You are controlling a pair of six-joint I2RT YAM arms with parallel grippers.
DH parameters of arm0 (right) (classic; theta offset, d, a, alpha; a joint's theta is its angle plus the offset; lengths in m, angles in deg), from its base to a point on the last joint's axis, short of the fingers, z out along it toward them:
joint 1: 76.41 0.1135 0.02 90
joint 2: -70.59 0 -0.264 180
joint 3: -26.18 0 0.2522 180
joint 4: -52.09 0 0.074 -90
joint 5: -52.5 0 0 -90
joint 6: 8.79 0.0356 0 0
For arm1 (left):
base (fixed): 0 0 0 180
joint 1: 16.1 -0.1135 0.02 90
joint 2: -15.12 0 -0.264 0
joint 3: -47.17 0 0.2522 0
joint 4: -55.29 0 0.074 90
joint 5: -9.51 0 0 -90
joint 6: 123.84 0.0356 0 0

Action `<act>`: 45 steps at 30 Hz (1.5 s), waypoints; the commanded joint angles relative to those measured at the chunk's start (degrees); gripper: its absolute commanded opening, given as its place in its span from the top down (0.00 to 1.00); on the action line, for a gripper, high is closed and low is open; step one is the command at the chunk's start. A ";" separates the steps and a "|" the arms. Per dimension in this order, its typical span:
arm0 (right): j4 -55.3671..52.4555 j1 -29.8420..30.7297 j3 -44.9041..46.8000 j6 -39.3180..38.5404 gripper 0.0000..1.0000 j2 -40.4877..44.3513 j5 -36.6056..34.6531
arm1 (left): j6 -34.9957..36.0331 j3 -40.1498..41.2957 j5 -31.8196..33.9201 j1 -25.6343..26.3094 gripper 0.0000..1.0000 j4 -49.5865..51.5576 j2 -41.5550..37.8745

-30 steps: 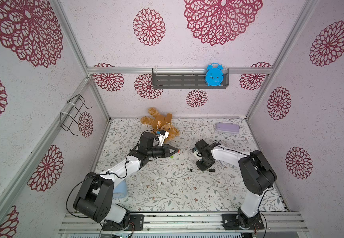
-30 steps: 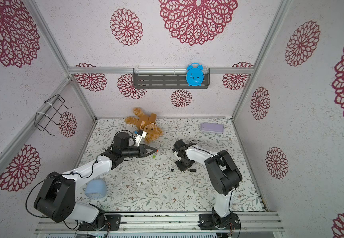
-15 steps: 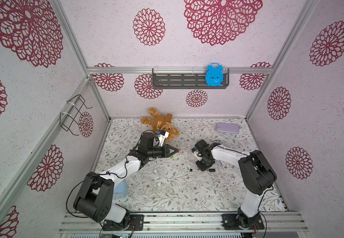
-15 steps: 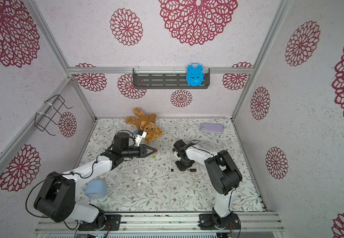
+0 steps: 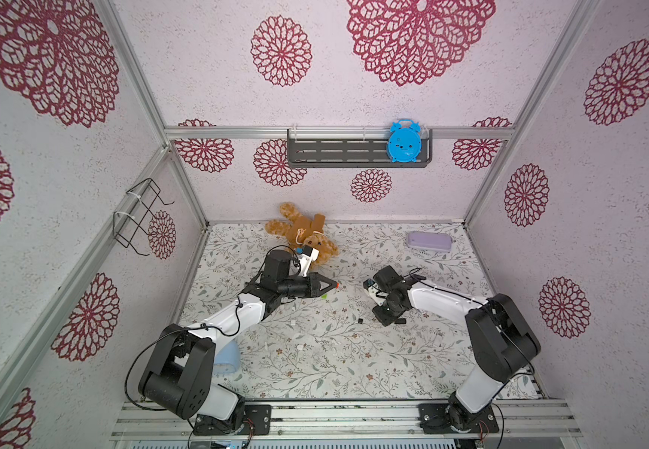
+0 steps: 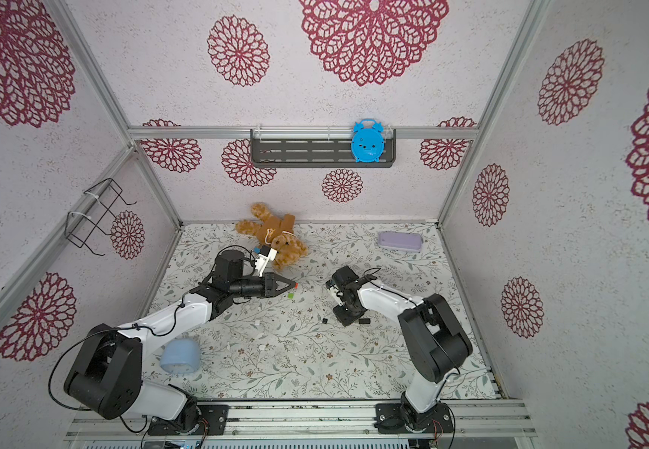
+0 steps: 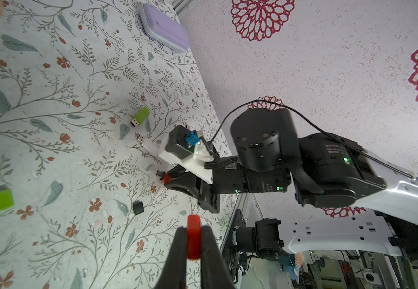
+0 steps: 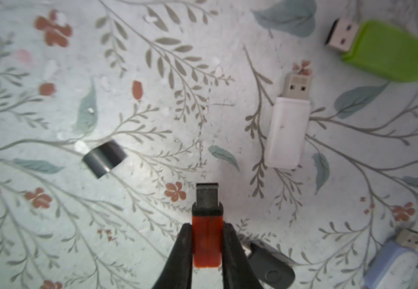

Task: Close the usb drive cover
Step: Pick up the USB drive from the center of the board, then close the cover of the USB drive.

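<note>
The left arm (image 5: 237,315) reaches out well above the floral mat (image 5: 315,350), forearm near level. The left gripper (image 7: 193,229) is clamped on the red cap (image 7: 193,240), which juts from its jaws toward the other arm. Which way the cap's mouth faces cannot be told. Open mat separates the two. On the right, the right arm (image 5: 443,303) bends its wrist over, and the right gripper (image 8: 207,231) pinches the red USB drive (image 8: 207,246) by its sides just above the mat. The drive's long axis runs in line with the jaws, black plug (image 8: 206,197) leading and aimed down at the mat rather than at the cap. Neither arm looks nearer; the plug likely must swing up to face the cap.
</note>
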 commanded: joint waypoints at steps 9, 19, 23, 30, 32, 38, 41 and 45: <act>10.16 7.00 3.88 -11.82 0.80 16.88 2.49 | 0.74 -3.17 -5.83 -0.30 0.90 1.15 5.04; 11.26 12.70 1.60 -14.61 0.81 17.85 -1.49 | 3.92 -6.09 -9.25 0.23 0.90 6.05 7.32; 12.27 12.95 0.98 -14.46 0.81 17.58 -2.09 | 4.65 -6.60 -10.03 0.41 0.90 6.88 7.62; 14.80 13.35 0.79 -13.31 0.80 17.24 -1.20 | 5.04 -7.05 -9.96 1.01 0.90 7.34 7.82; 15.28 13.56 0.71 -12.97 0.80 17.16 -1.43 | 5.00 -7.14 -9.70 1.10 0.90 7.32 7.89; 16.10 13.96 0.63 -12.68 0.80 17.14 -0.96 | 4.91 -7.24 -9.72 1.46 0.90 7.23 8.41; 16.39 14.05 0.65 -12.77 0.80 17.00 -1.31 | 4.83 -7.33 -9.83 1.54 0.90 7.14 8.63; 17.01 14.14 0.45 -12.64 0.80 16.52 -1.16 | 4.52 -7.55 -9.83 2.05 0.89 6.79 8.86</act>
